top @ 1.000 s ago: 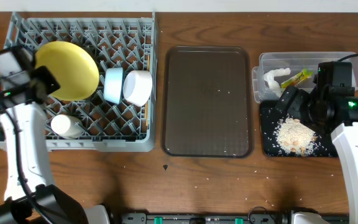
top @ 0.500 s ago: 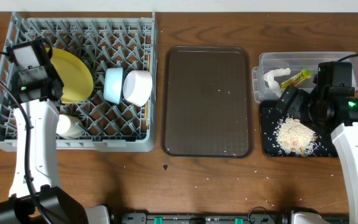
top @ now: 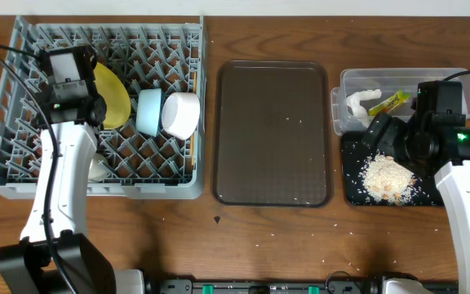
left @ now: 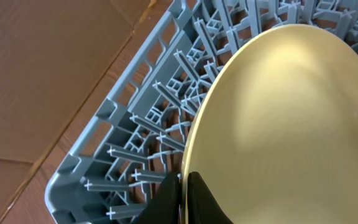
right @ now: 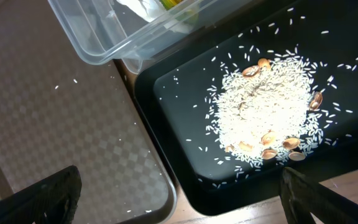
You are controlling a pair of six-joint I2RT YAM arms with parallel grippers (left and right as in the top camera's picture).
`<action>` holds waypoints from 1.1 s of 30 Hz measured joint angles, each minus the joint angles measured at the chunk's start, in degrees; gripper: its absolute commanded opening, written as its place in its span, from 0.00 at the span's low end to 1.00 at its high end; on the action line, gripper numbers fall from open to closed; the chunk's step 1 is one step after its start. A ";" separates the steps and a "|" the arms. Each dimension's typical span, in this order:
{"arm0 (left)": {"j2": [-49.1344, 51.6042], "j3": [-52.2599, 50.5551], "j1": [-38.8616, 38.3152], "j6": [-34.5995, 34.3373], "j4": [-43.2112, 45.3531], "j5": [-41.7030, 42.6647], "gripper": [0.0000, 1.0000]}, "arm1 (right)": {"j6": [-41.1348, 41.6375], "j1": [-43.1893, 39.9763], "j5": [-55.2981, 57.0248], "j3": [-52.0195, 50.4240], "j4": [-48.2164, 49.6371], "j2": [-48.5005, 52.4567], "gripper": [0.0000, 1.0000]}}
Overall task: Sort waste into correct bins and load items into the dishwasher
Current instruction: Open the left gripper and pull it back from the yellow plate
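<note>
My left gripper (left: 183, 199) is shut on the rim of the pale yellow plate (left: 284, 124), holding it on edge over the grey dish rack (top: 23, 175); the plate also shows in the overhead view (top: 113, 96). A light blue bowl (top: 148, 112) and a white bowl (top: 181, 114) lie in the rack beside it. A white cup (top: 96, 168) shows partly under my left arm. My right gripper (right: 179, 193) is open and empty above the black tray (right: 185, 99) holding food scraps (right: 263, 121). The clear tub (top: 455, 77) holds the tissue (top: 359, 101) and wrapper (top: 388, 101).
The dark brown serving tray (top: 272, 131) lies between the rack and the bins, with a few crumbs on it. Crumbs are scattered on the wooden table (top: 284, 237) in front. The chopsticks are hard to make out.
My left arm has carried the plate to the right across the rack, tilting it more on edge, close to the blue bowl. The right arm has not moved.
</note>
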 measured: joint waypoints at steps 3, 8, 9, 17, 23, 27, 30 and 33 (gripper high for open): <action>0.00 0.00 -1.11 2.45 2.19 0.09 0.08 | 0.00 0.00 0.00 0.00 0.00 0.00 0.99; 0.09 0.00 -3.98 7.15 4.39 0.09 0.07 | 0.00 -0.02 0.00 0.00 0.00 0.00 0.99; 0.09 0.00 -4.48 7.98 4.44 0.09 0.07 | 0.00 0.00 0.00 0.00 0.00 0.00 0.99; 0.11 0.00 -8.31 10.62 0.66 0.11 0.33 | 0.00 0.00 0.00 0.00 -0.02 0.00 0.99; -0.15 0.00 -12.24 7.37 -4.74 0.28 0.68 | 0.00 0.00 0.00 0.00 0.00 0.00 0.99; -3.30 -0.02 -12.46 1.77 -8.59 1.53 0.70 | 0.00 0.00 0.00 0.00 0.00 0.00 0.99; -9.77 -0.04 -12.41 -1.64 -12.26 6.47 0.77 | 0.00 0.00 0.00 0.00 -0.02 0.00 0.99; -17.33 0.00 -12.44 -4.83 -16.24 13.33 0.82 | 0.00 -0.02 0.00 0.00 -0.02 0.00 0.99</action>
